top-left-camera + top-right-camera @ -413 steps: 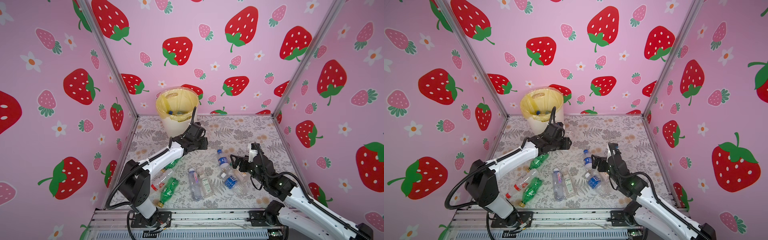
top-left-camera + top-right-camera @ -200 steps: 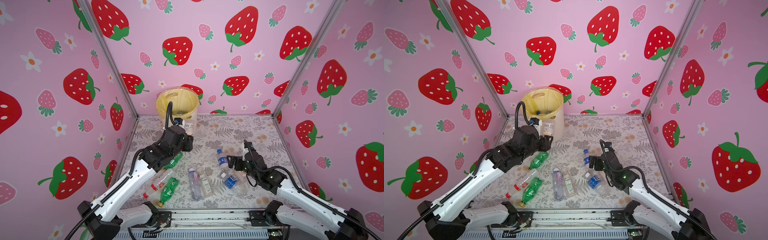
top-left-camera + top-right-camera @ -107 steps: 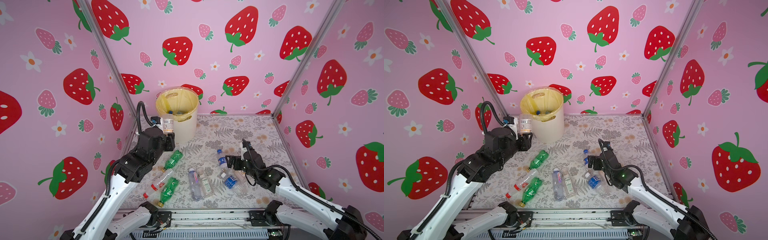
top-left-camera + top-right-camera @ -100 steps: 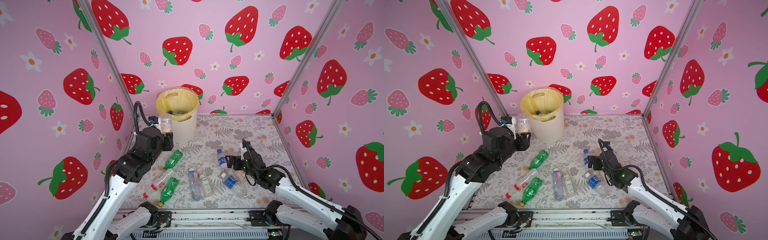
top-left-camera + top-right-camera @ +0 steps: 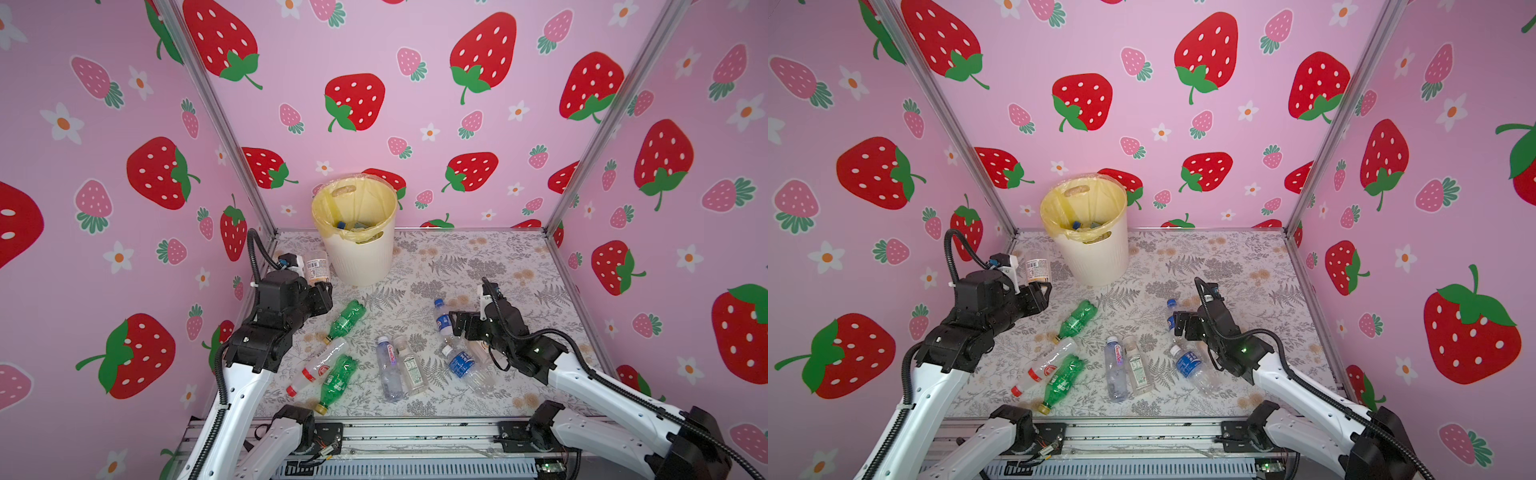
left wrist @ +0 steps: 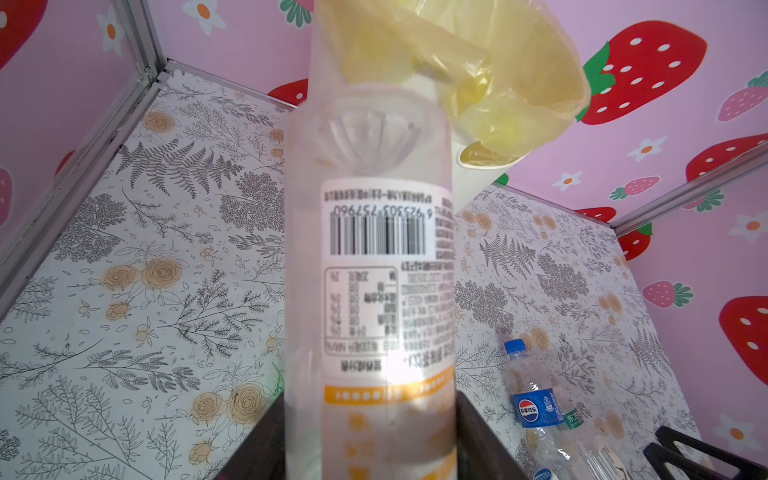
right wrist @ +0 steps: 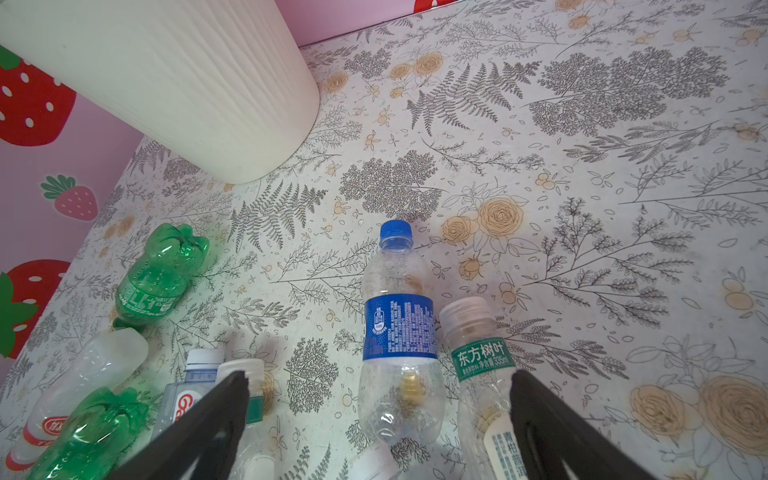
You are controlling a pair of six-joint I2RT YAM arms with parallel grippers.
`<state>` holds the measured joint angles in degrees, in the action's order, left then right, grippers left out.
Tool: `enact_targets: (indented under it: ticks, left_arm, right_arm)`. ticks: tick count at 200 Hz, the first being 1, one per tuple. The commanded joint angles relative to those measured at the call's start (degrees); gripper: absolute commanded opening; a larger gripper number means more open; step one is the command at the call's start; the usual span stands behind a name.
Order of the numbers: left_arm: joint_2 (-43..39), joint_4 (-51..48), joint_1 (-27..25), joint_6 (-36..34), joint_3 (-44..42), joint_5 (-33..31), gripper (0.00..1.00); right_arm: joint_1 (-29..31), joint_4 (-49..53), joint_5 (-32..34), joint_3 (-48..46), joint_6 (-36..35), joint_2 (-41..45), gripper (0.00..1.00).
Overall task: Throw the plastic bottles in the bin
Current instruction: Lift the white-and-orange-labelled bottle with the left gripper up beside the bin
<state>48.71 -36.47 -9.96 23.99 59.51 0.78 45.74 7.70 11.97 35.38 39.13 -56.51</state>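
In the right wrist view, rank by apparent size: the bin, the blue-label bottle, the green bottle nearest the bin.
1. bin
2. blue-label bottle
3. green bottle nearest the bin, though it lies farther off, so real size is unsure.

Left gripper (image 5: pixel 1040 291) holding clear bottle (image 5: pixel 1037 269) beside bin (image 5: pixel 1096 259), loose bottles (image 5: pixel 1077 318) on floor

Two seconds ago the left gripper (image 5: pixel 318 287) is above the floral floor (image 5: pixel 478 257), in front of the cream-white ribbed plastic bin (image 5: pixel 361 262). Now it is raised and swung round to the bin's left side, close to the pink left wall (image 5: pixel 124 249). It holds a clear plastic bottle with a white-and-orange label (image 5: pixel 316 265) upright, and its arm stands taller. The right gripper (image 5: pixel 457 323) has edged a little inward, nearer the small clear bottle with a blue cap and blue label (image 5: pixel 442 320).
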Motion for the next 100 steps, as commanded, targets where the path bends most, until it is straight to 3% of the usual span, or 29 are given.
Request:
enact_targets:
  ticks: [1, 50, 100]
  left_arm:
    - [-1.18, 3.73, 0.98, 1.07, -0.26, 3.08, 0.44]
    - [3.69, 5.22, 1.4, 2.41, 5.3, 6.09, 0.44]
    - [20.45, 3.14, 1.22, 4.51, 26.06, 9.08, 0.46]
  right_arm:
    - [-0.01, -0.94, 0.05, 0.13, -0.02, -0.39, 0.99]
    - [0.05, -2.18, -0.06, -0.65, 0.01, -1.65, 0.99]
    - [0.04, -5.09, -0.79, -1.02, 0.59, -3.61, 0.99]
